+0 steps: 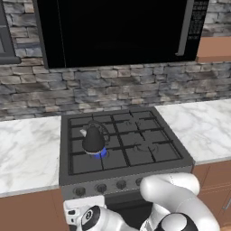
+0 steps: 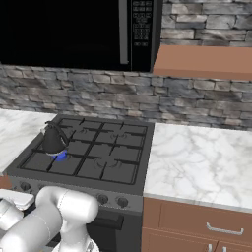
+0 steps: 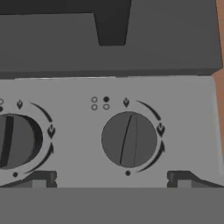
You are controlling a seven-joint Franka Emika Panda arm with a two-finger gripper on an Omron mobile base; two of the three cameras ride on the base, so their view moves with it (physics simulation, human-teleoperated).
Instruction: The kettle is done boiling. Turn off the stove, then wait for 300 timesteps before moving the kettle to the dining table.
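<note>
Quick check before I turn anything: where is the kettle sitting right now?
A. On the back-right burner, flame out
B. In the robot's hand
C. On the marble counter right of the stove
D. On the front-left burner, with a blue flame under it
D: the kettle stands on the stove's front-left grate, with a blue flame showing at its base in both base views.
</note>
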